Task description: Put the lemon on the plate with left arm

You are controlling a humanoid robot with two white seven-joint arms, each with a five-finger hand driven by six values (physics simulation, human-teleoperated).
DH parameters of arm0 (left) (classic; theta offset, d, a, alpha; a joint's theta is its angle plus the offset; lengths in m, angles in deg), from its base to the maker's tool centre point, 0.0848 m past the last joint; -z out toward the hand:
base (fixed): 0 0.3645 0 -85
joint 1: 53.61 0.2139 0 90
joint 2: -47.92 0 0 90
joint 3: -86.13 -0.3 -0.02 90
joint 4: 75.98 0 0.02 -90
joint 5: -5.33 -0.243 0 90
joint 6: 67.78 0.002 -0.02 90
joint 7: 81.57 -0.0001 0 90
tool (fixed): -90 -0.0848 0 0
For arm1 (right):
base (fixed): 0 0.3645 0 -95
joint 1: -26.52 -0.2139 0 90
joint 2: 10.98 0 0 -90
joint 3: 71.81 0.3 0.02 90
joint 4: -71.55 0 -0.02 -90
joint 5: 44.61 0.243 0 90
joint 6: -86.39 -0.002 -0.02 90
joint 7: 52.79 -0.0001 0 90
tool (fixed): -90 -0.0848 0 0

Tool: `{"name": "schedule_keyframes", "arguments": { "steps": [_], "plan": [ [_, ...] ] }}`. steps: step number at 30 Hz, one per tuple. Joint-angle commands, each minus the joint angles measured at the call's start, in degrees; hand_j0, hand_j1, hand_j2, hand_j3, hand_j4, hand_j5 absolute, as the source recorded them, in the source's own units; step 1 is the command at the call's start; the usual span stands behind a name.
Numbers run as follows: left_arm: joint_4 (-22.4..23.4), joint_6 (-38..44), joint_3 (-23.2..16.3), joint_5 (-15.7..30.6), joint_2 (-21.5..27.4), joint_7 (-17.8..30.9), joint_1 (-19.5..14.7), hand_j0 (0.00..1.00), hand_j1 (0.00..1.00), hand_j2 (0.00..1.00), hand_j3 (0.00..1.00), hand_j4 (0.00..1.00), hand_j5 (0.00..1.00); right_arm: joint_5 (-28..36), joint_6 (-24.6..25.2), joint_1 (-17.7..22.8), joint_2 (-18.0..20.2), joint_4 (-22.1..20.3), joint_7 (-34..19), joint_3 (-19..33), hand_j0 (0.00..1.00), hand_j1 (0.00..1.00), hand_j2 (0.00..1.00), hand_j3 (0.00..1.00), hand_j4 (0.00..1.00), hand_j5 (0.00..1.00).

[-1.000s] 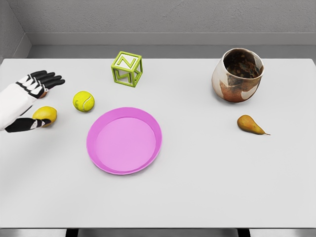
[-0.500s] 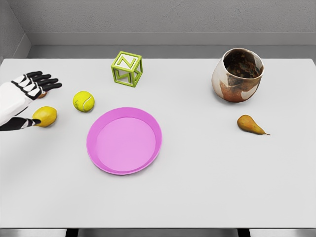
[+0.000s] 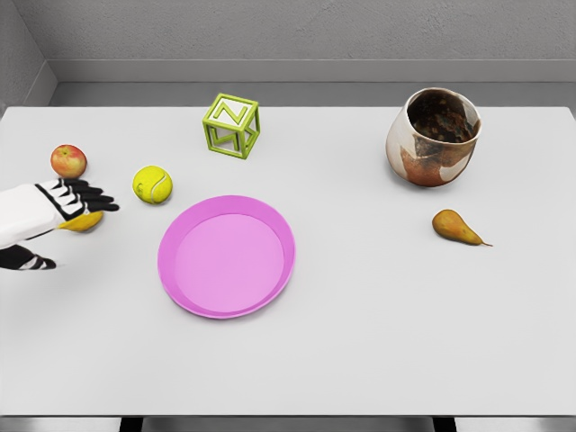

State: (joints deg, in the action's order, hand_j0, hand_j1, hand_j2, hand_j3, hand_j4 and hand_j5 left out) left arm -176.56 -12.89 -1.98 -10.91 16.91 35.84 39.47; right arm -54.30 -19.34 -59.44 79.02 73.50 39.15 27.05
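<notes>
Lemon [image 3: 83, 221]: your target; far left of the table, mostly hidden under the left hand; only a yellow sliver shows below the fingers
Left hand [image 3: 61, 209]: comes in from the left edge, lies over the lemon; black fingers [image 3: 90, 195] stretched out toward the right, loosely spread; thumb [image 3: 31, 263] sticks out lower down, apart from the fruit; you can't tell whether the palm touches the lemon; no closed grip visible
Right hand: you won't see it in the head view
Apple [image 3: 68, 161]: red, just behind the hand, near the left table edge; clear of the fingers
Tennis ball [image 3: 152, 184]: yellow-green, just right of the fingertips, not touching them; sits between hand and plate
Plate [image 3: 270, 220]: pink, round, nothing in it; right of the hand and nearer you than the ball; well apart from the lemon
Letter block [image 3: 231, 125]: green open-frame cube, behind the plate, upright
Pot [image 3: 434, 137]: brown and white ceramic, back right, opening tilted toward you
Pear [image 3: 454, 227]: brownish, lying on its side in front of the pot, stem pointing right
Table [image 3: 378, 324]: white, carries everything
</notes>
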Motion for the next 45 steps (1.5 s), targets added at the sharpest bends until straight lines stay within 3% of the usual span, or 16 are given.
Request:
{"name": "schedule_keyframes", "arguments": {
  "steps": [1,5,8,14,16,20,23,26,28,33,45],
  "plan": [
    [1.1,0.1,-0.4,-2.3,0.9,0.2,-0.1,1.0,1.0,1.0,1.0,1.0,1.0,0.0,0.0,0.0,0.0,0.0,0.0,0.0,1.0,1.0,1.0,1.0,1.0,1.0],
    [2.1,0.6,-0.7,-2.2,-0.1,0.0,-1.9,1.0,1.0,1.0,1.0,1.0,1.0,0.0,0.0,0.0,0.0,0.0,0.0,0.0,1.0,1.0,1.0,1.0,1.0,1.0],
    [0.0,7.9,-2.0,-2.4,-0.4,0.1,-2.0,1.0,1.0,1.0,1.0,1.0,1.0,0.0,0.0,0.0,0.0,0.0,0.0,0.0,1.0,1.0,1.0,1.0,1.0,1.0],
    [-0.8,8.5,-2.7,-4.5,-3.0,0.1,-2.8,1.0,1.0,1.0,1.0,1.0,1.0,0.0,0.0,0.0,0.0,0.0,0.0,0.0,1.0,1.0,1.0,1.0,1.0,1.0],
    [0.4,8.6,-5.2,-4.6,-3.2,0.1,-5.8,1.0,1.0,1.0,1.0,1.0,1.0,0.0,0.0,0.0,0.0,0.0,0.0,0.0,1.0,1.0,1.0,1.0,1.0,1.0],
    [1.4,8.6,-5.7,-4.9,-6.5,0.4,-8.9,1.0,1.0,1.0,1.0,1.0,1.0,0.0,0.0,0.0,0.0,0.0,0.0,0.0,1.0,1.0,1.0,1.0,1.0,1.0],
    [1.8,8.7,-5.8,-4.8,-6.5,1.5,-9.1,1.0,1.0,1.0,1.0,1.0,1.0,0.0,0.0,0.0,0.0,0.0,0.0,0.0,1.0,1.0,1.0,1.0,1.0,1.0],
    [2.3,11.6,-9.4,-4.4,-5.7,1.4,-10.4,1.0,1.0,1.0,1.0,1.0,1.0,0.0,0.0,0.0,0.0,0.0,0.0,0.0,1.0,1.0,1.0,1.0,1.0,1.0],
    [2.5,11.9,-9.5,-4.5,-5.4,1.4,-10.5,1.0,1.0,1.0,1.0,1.0,1.0,0.0,0.0,0.0,0.0,0.0,0.0,0.0,1.0,1.0,1.0,1.0,1.0,1.0],
    [5.7,11.9,-15.7,-4.5,-4.4,1.4,-15.4,1.0,1.0,1.0,1.0,1.0,1.0,0.0,0.0,0.0,0.0,0.0,0.0,0.0,1.0,1.0,1.0,1.0,1.0,1.0],
    [8.9,11.9,-17.1,-4.4,-4.9,1.4,-16.6,0.96,0.96,0.96,0.96,0.96,0.96,0.0,0.0,0.0,0.0,0.0,0.0,0.0,1.0,1.0,1.0,1.0,1.0,1.0]
  ]
}}
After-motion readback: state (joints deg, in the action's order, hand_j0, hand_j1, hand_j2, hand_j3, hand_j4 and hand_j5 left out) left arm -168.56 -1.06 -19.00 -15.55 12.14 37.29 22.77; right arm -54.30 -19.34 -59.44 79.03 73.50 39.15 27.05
